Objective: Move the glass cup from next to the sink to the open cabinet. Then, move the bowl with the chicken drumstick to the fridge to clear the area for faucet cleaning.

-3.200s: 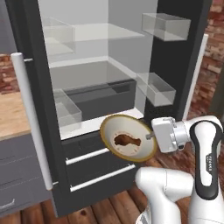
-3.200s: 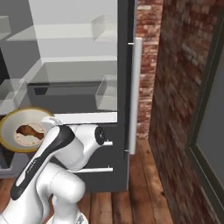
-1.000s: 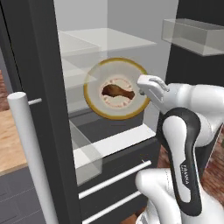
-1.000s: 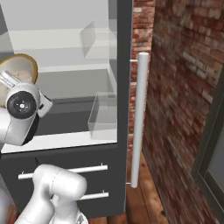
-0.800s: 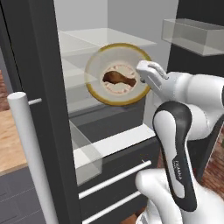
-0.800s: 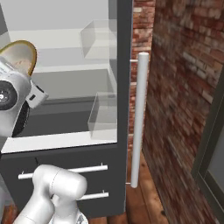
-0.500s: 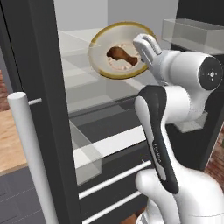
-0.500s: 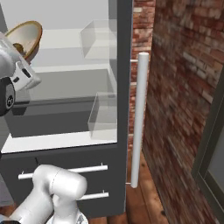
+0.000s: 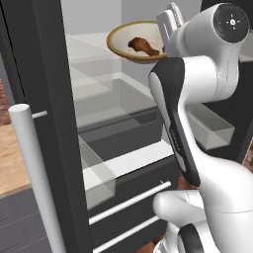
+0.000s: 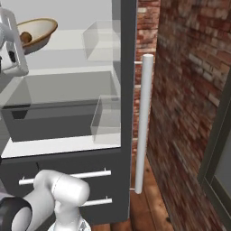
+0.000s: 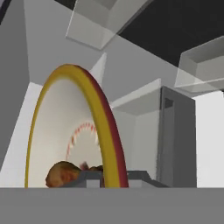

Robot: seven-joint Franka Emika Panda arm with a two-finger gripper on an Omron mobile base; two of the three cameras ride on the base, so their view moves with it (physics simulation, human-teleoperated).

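Observation:
The bowl [image 9: 127, 38], cream inside with a golden-tan rim, hangs inside the open fridge [image 9: 49, 99] just above its upper glass shelf. The brown chicken drumstick [image 9: 142, 46] lies in it. My gripper [image 9: 167, 22] is shut on the bowl's right rim, with the arm raised high in front of the fridge. From the right, the bowl [image 10: 39, 28] tilts a little, the drumstick [image 10: 25, 37] low at its near side and the gripper [image 10: 17, 34] at the left edge. In the hand view the bowl's rim [image 11: 103, 127] runs between my fingertips [image 11: 135, 177], the drumstick [image 11: 64, 173] beside them.
Glass shelves [image 9: 94, 84] and clear bins [image 10: 108, 118] line the fridge's grey interior. A long silver bar handle [image 9: 35, 178] stands near left on the door, another handle [image 10: 142, 122] on the right door. A brick wall [image 10: 189, 90] closes the right side. Drawers [image 9: 133, 202] sit below.
The arm has lifted the bowl from mid-height to the level of the upper shelf and carried it deeper into the fridge. The bowl has turned from near upright to nearly level.

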